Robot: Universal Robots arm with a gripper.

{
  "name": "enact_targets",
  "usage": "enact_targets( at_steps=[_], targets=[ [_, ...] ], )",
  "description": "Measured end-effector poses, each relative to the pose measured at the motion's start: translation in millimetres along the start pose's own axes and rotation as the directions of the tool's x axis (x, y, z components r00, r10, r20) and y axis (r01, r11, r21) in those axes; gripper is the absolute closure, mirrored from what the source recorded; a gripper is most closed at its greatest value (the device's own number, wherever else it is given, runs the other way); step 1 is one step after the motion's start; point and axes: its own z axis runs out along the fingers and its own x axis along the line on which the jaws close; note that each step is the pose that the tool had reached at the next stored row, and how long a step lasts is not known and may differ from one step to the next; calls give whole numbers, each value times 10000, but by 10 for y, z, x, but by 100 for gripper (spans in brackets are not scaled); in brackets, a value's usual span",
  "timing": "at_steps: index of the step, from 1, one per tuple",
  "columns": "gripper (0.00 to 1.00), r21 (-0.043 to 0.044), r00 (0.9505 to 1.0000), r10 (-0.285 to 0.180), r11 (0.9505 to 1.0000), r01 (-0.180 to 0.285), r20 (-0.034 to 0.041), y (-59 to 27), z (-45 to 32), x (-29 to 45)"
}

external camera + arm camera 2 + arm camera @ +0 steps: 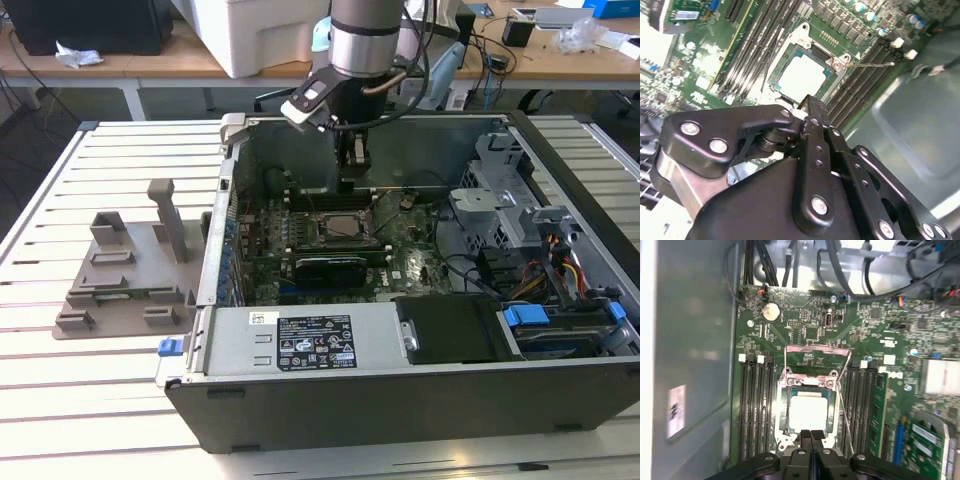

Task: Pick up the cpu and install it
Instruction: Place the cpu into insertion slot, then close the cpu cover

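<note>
Now poised with gripper [812, 436] pinched shut, empty, just over cpu [807, 412] lying in socket [783, 405] below, could knock it crooked if nudged.

A robotics lab bench set up for computer assembly, as I see it from my station.

I'm working over a slatted metal table [60, 400] where an open computer case [400, 400] lies with its green motherboard [880, 340] bare. A grey moulded fixture tray [120, 300] sits near the table's edge on the exterior view's left. My robot arm [365, 40] hangs over the case. Beyond the table's far edge stand wooden workbenches [180, 62] strewn with loose cables [480, 50] and a white box [265, 35].
</note>
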Motion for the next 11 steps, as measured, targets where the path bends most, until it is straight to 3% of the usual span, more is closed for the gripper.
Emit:
enact_targets(
  at_steps=[11],
  targets=[
    [89, -1, 10000, -1, 10000, 1, -20, -1, -22, 0]
  ],
)
